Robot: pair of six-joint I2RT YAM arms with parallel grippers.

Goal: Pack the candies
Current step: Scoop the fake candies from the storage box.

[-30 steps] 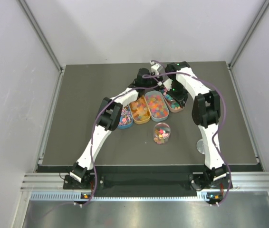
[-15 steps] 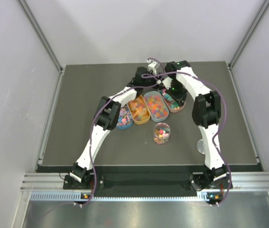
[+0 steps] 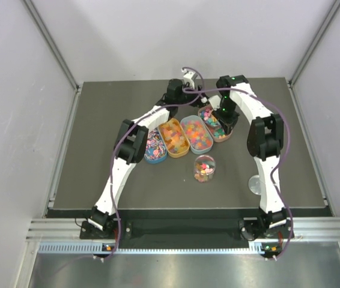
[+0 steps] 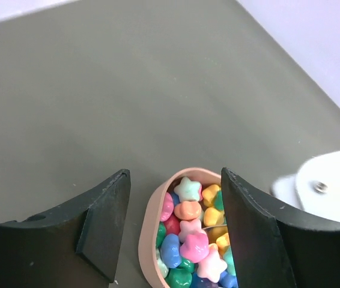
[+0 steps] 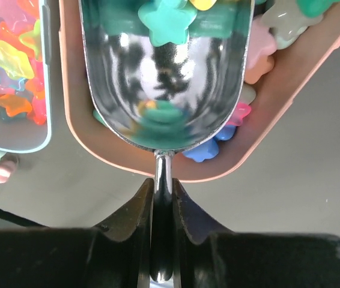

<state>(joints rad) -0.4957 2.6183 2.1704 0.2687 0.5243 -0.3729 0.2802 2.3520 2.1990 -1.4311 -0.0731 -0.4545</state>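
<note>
- Dozens of candies (image 5: 170,21) (small glossy stars and rounded lumps in teal, pink, blue and orange) lie heaped in the salmon-rimmed tray (image 5: 296,78). In the overhead view this tray is at the upper right end of the row.
- A few of them, one teal star clearest, sit in the bowl of the metal scoop (image 5: 167,78), which is dipped into that tray's near end.
- They look light, hard and slick, so I judge they will roll and slide rather than stay put. Fingers could pinch only one or a few at a time, so the scoop is the sensible way to lift them, kept level and moved gently.
- The right gripper (image 5: 163,204) is clamped on the scoop's thin handle, just below the bowl, which looks like the proper place to hold it.
- The left gripper (image 4: 173,204) hovers over the far end of the same tray with its jaws spread and nothing between them.
- Three other trays (image 3: 175,137), also full of sweets, lie side by side toward the lower left of the salmon one.
- Below the row, toward the frame's centre, a clear jar (image 3: 204,168) stands on the dark worktop (image 3: 98,150) and already holds some mixed pieces (apparently the place to pack into).
</note>
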